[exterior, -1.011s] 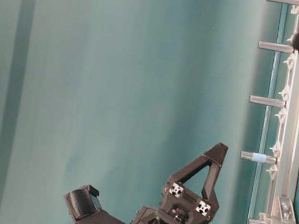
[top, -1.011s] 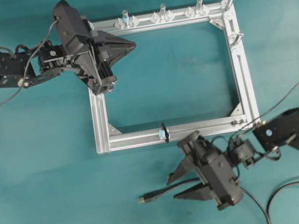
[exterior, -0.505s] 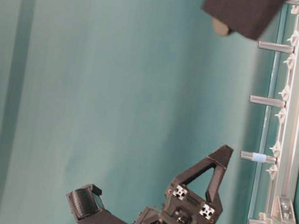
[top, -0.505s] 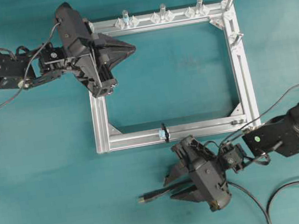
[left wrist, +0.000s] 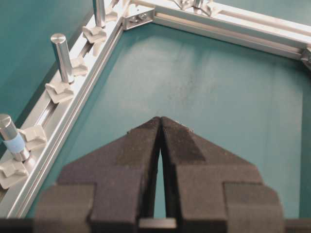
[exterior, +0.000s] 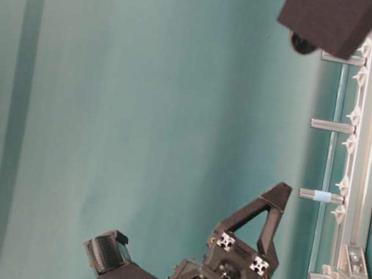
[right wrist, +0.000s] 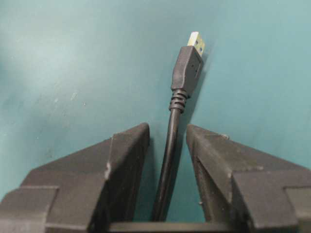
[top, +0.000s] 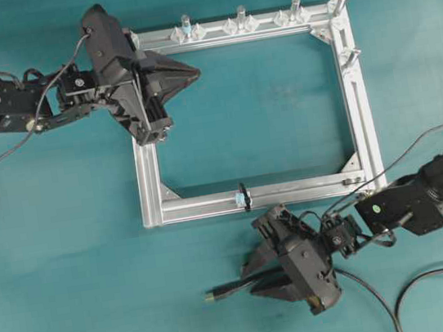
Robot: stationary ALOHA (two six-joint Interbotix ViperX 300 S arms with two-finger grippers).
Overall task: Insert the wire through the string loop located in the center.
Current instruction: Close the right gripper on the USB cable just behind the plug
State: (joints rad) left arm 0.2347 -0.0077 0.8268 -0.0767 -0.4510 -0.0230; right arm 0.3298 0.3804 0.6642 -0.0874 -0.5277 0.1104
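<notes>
Lower centre, your right pincer (top: 253,275) stands released, straddling the wire (right wrist: 172,136) on the bench (top: 80,277); contact seems absent, though that's hard to judge. Just above, the string loop (top: 245,196) rings the frame (top: 359,105). Upper left, your left pincer (top: 194,73) is clenched empty.

You have one wire (top: 237,285) lying between the right gripper's (top: 255,275) fingers, and one string loop (top: 245,196) just beyond that gripper's tips, on the near bar of the one aluminium frame (top: 148,184). You can count five upright bolts (top: 241,15) on the frame, most of them just ahead of the left gripper (top: 194,72). That makes two grippers in all.
</notes>
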